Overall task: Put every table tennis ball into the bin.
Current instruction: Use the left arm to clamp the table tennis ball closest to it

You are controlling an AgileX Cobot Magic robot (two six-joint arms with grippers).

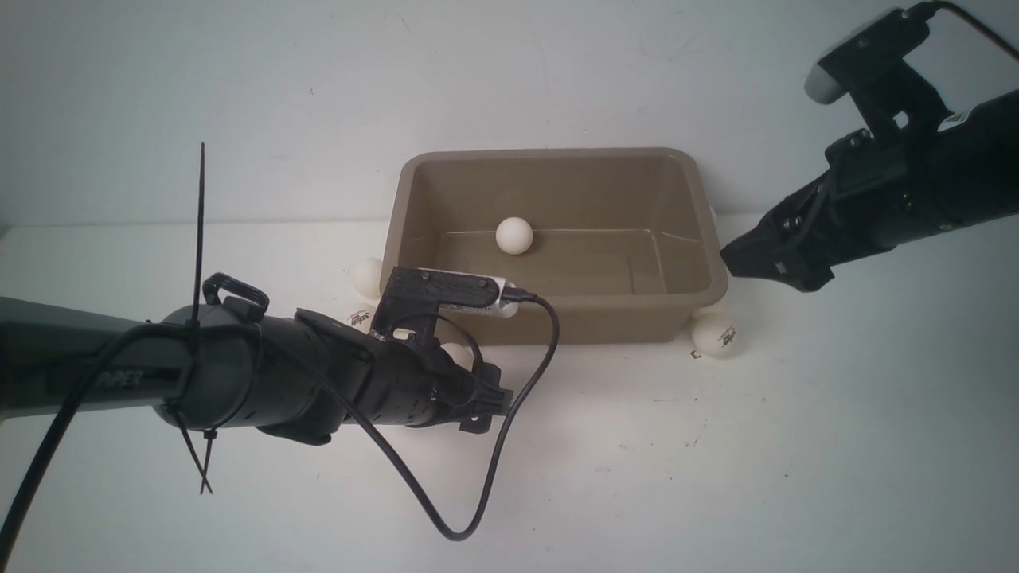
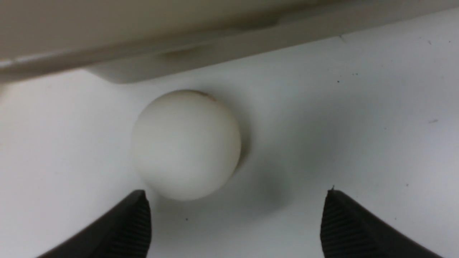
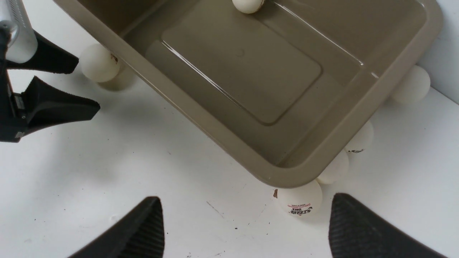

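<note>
The taupe bin [image 1: 605, 318] stands mid-table with one table tennis ball [image 1: 514, 235] inside. My left gripper [image 2: 236, 193] is open, low at the bin's near-left wall. A plain white ball [image 2: 185, 144] lies on the table just beyond its fingertips, nearer one finger and untouched. That ball [image 1: 457, 354] peeks out behind the wrist. My right gripper [image 3: 245, 199] is open and empty, held above the table by the bin's right side. A logo ball [image 3: 299, 202] rests under the bin's corner, ahead of one of its fingers. Two more balls [image 1: 368, 276] sit at the bin's left end.
Further balls [image 3: 335, 168] are tucked against the bin's right end wall, and one [image 3: 412, 84] lies at its far corner. A black cable [image 1: 493, 477] loops from the left wrist over the white table [image 1: 716, 477]. A wall rises close behind the bin.
</note>
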